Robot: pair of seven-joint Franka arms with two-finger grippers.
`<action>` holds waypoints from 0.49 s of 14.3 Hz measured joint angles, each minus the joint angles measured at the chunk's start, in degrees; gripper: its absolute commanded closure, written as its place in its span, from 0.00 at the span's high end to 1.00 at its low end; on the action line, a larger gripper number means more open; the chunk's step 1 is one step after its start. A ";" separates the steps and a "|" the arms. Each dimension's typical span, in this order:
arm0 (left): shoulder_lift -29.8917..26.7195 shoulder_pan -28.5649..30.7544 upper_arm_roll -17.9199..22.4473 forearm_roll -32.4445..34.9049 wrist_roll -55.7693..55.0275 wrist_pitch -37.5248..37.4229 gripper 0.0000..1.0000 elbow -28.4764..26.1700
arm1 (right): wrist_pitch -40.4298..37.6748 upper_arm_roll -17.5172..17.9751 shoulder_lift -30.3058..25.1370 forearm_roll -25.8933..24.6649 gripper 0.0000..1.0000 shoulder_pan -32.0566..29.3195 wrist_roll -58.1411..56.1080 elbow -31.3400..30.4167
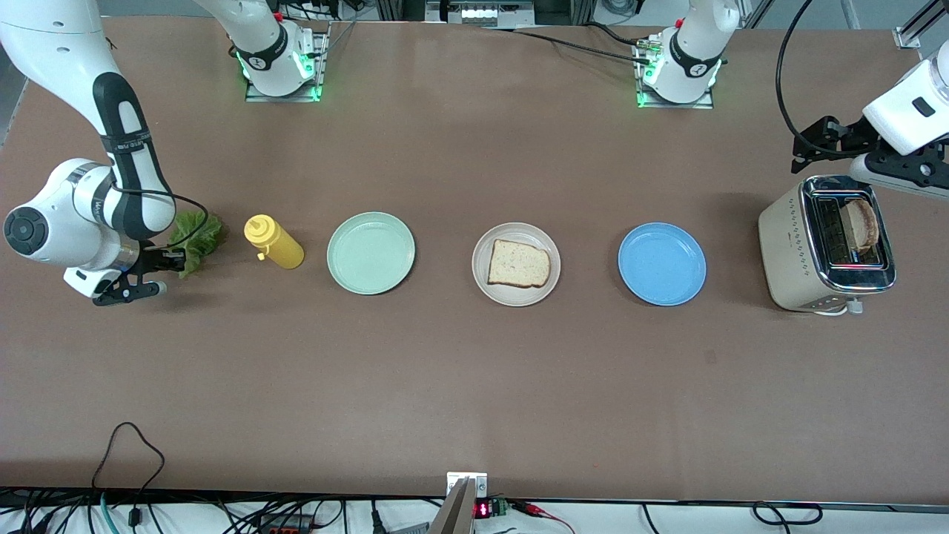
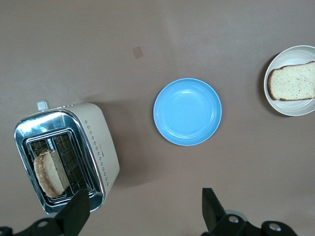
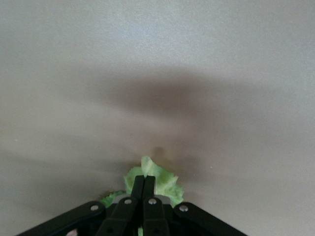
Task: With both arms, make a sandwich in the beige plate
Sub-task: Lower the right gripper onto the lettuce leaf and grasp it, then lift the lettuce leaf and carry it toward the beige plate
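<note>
A bread slice (image 1: 519, 264) (image 2: 294, 81) lies flat on the beige plate (image 1: 517, 299) (image 2: 290, 107) at the table's middle. A second toasted slice (image 1: 862, 222) (image 2: 47, 173) stands in a slot of the cream toaster (image 1: 797, 245) (image 2: 96, 142). My left gripper (image 1: 808, 152) (image 2: 143, 211) hovers open beside the toaster's top, with nothing between its fingers. At the right arm's end of the table, my right gripper (image 1: 178, 259) (image 3: 144, 179) is shut on the edge of the green lettuce leaf (image 1: 199, 239) (image 3: 165, 184), whose ruffled rim sticks out past the fingertips.
A yellow squeeze bottle (image 1: 273, 242) lies next to the lettuce. A mint-green plate (image 1: 371, 253) sits between the bottle and the beige plate. A blue plate (image 1: 662, 264) (image 2: 187, 111) sits between the beige plate and the toaster.
</note>
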 measured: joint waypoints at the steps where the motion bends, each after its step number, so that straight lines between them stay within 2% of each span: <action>1: 0.00 0.00 0.00 0.00 0.00 0.00 1.00 0.00 | -1.53 0.15 -0.72 -0.53 0.00 0.01 0.00 0.47; 4: 0.00 0.01 0.00 0.00 0.00 0.00 1.00 0.01 | -10.24 0.69 -4.86 -2.53 0.00 0.05 -0.07 4.70; 7: 0.00 0.01 0.00 0.00 0.00 0.00 1.00 0.01 | -17.51 2.82 -10.42 -2.95 0.00 0.21 -2.41 8.45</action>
